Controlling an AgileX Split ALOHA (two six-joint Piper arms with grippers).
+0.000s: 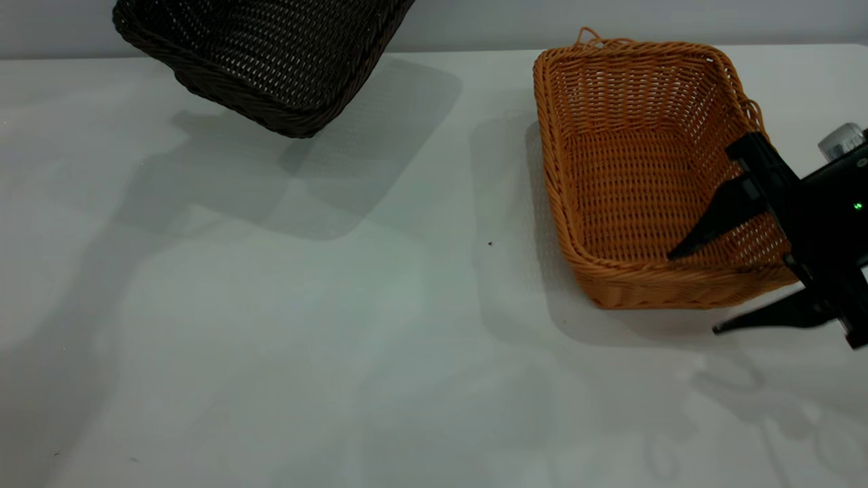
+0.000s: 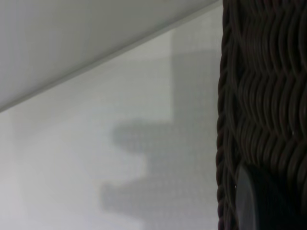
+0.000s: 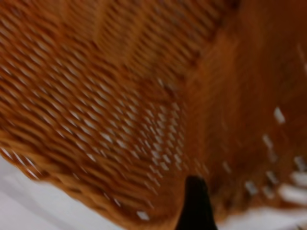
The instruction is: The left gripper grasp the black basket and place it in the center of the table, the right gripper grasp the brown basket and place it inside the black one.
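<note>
Overhead, right hand [image 1: 692, 291] straddles brown basket [image 1: 644, 169]; wrist views blur.

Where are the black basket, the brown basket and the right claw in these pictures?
black basket [image 1: 271, 61], exterior view, inner woven wall.
brown basket [image 1: 630, 196], exterior view, woven floor.
right claw [image 1: 692, 291], exterior view, gap between its open fingers.
</note>
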